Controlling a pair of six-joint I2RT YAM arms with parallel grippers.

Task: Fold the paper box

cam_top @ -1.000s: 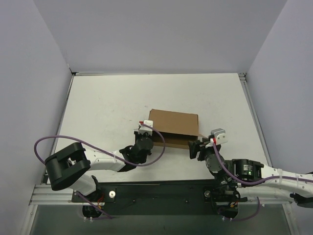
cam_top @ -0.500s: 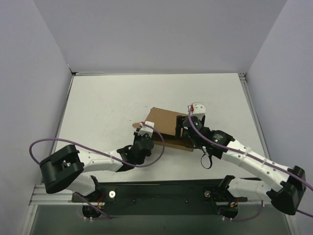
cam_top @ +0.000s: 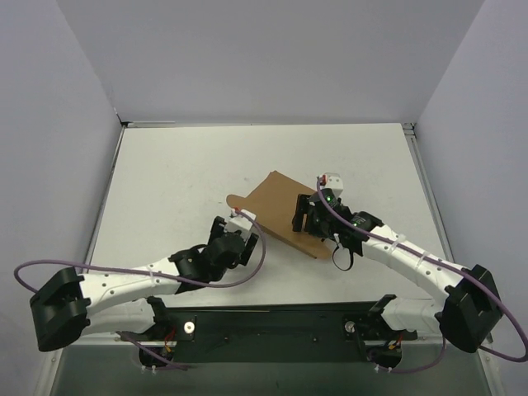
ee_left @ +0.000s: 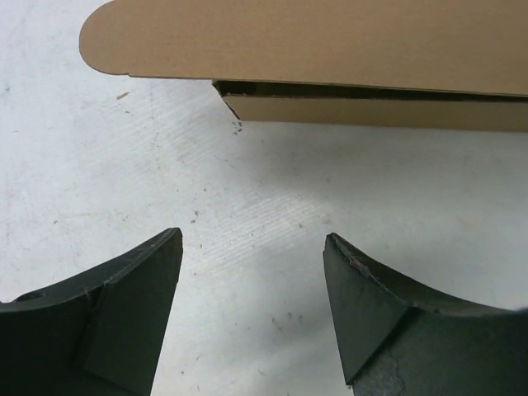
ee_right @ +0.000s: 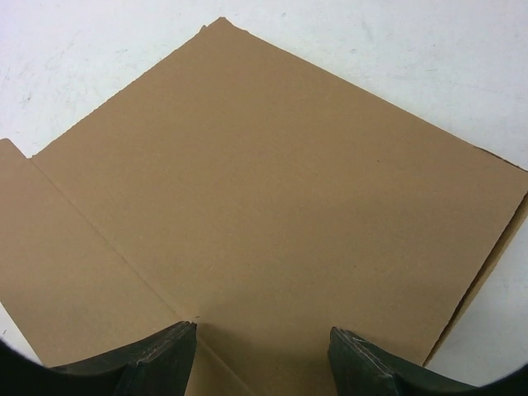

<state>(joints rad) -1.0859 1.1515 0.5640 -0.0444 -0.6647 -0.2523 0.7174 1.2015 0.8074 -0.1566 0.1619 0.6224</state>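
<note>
Brown paper box [cam_top: 276,210] ungripped; left jaws, right jaws spread.

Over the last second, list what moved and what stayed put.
The left fingers opened, let go of the paper box at its near-left corner and drew back from it. The right fingers swung from beside the near-right corner to over the box's top. The box twisted clockwise in the top view. Unchanged: the box lies on the table, and the right fingers are spread.
</note>
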